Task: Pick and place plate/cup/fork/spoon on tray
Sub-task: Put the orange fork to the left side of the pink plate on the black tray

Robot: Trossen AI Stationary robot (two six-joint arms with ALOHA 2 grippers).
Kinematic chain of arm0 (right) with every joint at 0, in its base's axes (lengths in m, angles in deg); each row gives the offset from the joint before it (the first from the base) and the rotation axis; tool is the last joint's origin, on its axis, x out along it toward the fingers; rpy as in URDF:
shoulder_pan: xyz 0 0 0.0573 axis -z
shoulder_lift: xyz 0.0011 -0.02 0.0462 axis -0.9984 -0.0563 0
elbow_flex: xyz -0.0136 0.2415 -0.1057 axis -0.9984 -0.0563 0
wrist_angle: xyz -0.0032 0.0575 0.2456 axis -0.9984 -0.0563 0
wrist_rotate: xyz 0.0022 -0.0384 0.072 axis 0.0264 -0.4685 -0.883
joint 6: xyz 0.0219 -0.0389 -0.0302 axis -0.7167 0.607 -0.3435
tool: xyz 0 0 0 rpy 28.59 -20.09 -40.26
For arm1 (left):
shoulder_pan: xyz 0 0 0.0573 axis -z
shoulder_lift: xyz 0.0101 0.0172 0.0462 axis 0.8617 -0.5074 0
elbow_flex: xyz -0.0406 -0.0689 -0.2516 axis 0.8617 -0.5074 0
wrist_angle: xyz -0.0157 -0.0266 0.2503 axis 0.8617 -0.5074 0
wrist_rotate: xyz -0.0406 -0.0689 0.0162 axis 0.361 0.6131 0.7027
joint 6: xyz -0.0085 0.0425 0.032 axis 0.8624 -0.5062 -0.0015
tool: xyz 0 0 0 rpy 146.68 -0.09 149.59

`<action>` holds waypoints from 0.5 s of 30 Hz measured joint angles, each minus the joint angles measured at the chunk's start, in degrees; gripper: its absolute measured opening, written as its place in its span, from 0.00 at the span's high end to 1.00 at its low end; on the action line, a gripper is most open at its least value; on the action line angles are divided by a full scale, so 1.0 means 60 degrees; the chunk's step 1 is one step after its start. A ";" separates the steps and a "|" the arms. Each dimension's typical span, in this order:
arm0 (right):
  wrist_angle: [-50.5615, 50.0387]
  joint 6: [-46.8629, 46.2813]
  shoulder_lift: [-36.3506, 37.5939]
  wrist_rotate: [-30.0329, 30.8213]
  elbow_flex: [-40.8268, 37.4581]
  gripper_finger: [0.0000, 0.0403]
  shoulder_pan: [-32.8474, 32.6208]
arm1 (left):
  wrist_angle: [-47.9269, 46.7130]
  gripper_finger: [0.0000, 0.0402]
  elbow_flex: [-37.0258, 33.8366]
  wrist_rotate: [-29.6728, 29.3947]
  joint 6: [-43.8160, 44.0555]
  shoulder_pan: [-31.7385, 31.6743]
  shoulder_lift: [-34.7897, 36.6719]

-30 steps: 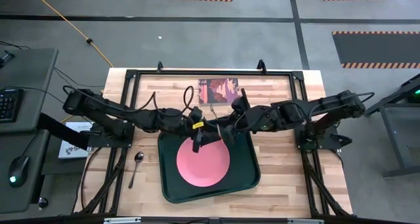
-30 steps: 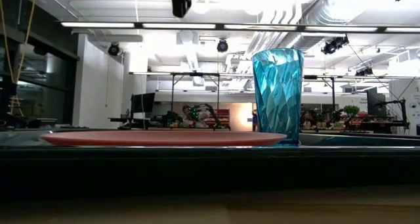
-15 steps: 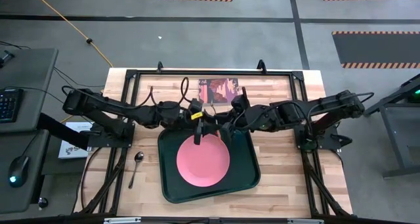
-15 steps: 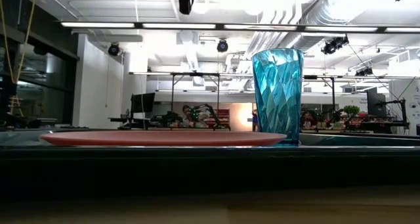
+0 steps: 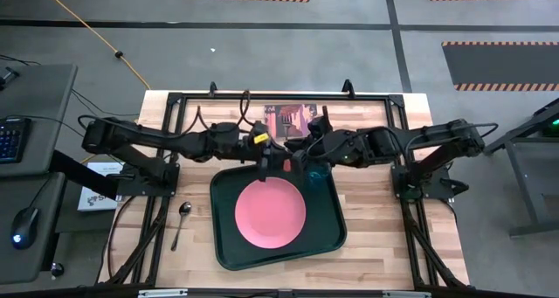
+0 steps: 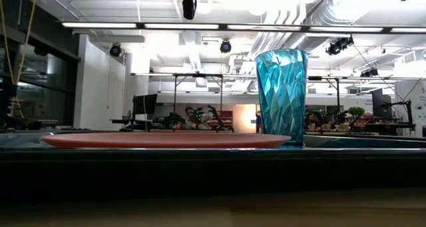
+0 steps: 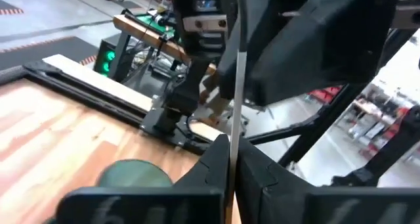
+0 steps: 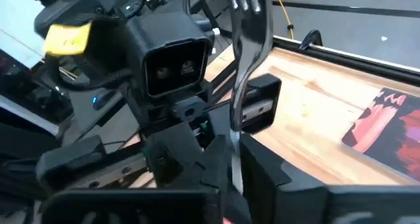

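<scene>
Left gripper (image 5: 272,161) and right gripper (image 5: 301,158) both clasp the fork (image 8: 246,46).

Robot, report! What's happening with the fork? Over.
Left gripper shut on silver-tined, orange-handled fork; right gripper beside it. At dark green plastic tray's far edge. Nothing blocking.

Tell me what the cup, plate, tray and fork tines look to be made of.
The cup is likely clear teal plastic: light shows through its faceted wall. The plate is probably plastic, matte pink with no glare. The tray is dark green, likely plastic, with a moulded raised rim. The fork has metal tines, silvery and glinting.
</scene>
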 joint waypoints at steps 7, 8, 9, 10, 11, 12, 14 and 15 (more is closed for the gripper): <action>-0.0724 0.0011 0.0370 -0.0142 0.0000 0.66 0.0075 | -0.1960 1.00 -0.0002 0.0264 -0.0901 -0.0575 0.0829; -0.0878 0.0083 0.0459 -0.0039 0.0000 0.62 0.0076 | -0.2271 1.00 -0.0004 0.0401 -0.0976 -0.0642 0.1020; -0.0894 0.0222 0.0558 0.0054 0.0000 0.59 0.0078 | -0.2381 1.00 -0.0002 0.0510 -0.1067 -0.0690 0.1169; -0.0890 0.0373 0.0645 0.0146 0.0000 0.56 0.0078 | -0.2521 1.00 0.0000 0.0632 -0.1115 -0.0706 0.1322; -0.0841 0.0514 0.0708 0.0217 0.0000 0.53 0.0096 | -0.2635 1.00 -0.0001 0.0724 -0.1113 -0.0706 0.1462; -0.0749 0.0646 0.0782 0.0195 0.0000 0.51 0.0150 | -0.2652 1.00 -0.0002 0.0768 -0.1045 -0.0696 0.1579; -0.0388 0.0986 0.0853 0.0040 0.0000 0.47 0.0293 | -0.2552 1.00 -0.0004 0.0769 -0.0801 -0.0572 0.1745; -0.0161 0.1249 0.0879 -0.0129 0.0000 0.46 0.0371 | -0.2500 1.00 0.0003 0.0720 -0.0659 -0.0474 0.1769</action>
